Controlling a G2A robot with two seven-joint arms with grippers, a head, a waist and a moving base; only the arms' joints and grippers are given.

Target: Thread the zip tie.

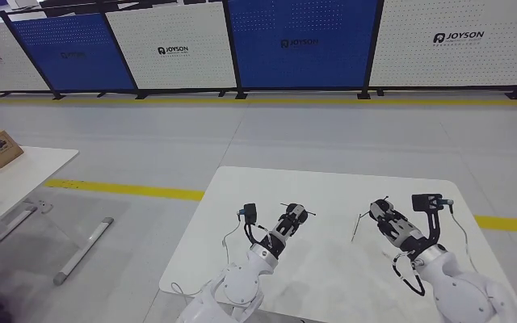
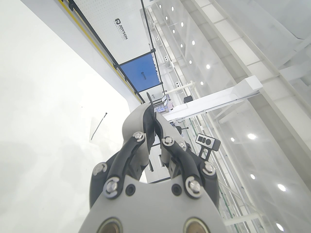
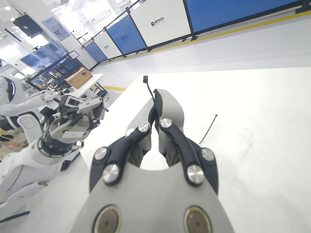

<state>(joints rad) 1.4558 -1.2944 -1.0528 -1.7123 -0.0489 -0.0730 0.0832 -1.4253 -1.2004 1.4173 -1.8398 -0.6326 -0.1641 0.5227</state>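
Gripping a black zip tie, my right pincer is closed tight on it, with the tie's square head end sticking up past the fingertips. My left pincer is also clamped shut, pinching a thin black strip whose tip pokes out beyond the pads; I can't tell which part of a tie it is. Both pincers sit over the white table, apart from each other, left one tilted toward the right. A second zip tie lies loose on the table between them, nearer the right pincer, touched by neither.
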